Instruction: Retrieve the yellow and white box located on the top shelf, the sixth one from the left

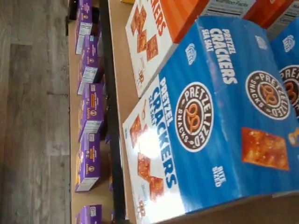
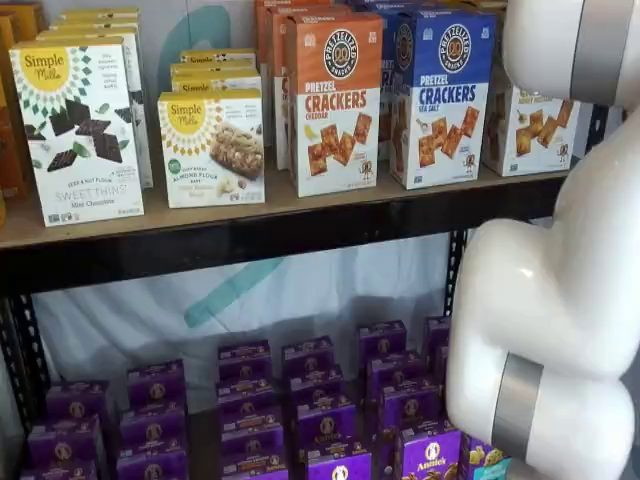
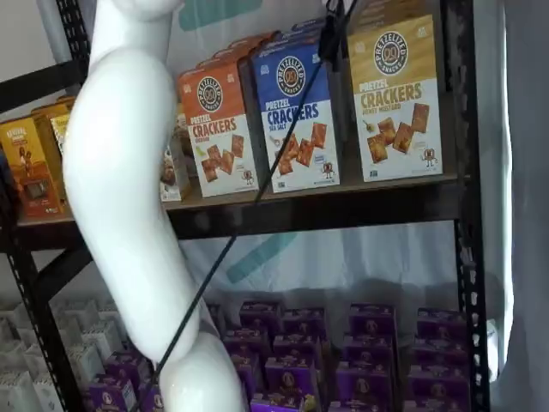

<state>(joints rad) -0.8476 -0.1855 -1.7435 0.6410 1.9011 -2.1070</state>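
Observation:
The yellow and white box [image 3: 396, 94] stands upright at the right end of the top shelf [image 3: 300, 210], next to a blue-topped carton [image 3: 300, 112]. In a shelf view only its white lower half [image 2: 535, 135] shows, behind my white arm [image 2: 560, 300]. My gripper [image 3: 331, 39] shows only as dark fingers hanging from the top edge with a cable beside them, in front of the gap between the blue carton and the yellow one. It stands open and holds no box. The wrist view looks onto the blue carton [image 1: 219, 112] and the shelf board [image 1: 119, 70]; the yellow box is out of it.
An orange-topped carton [image 2: 335, 105] and two Simple Mills boxes [image 2: 80, 130] fill the shelf further left. Several purple boxes [image 2: 320, 410] lie on the lower level. Black uprights [image 3: 467, 283] frame the right side. The wrist view shows wood floor [image 1: 32, 112].

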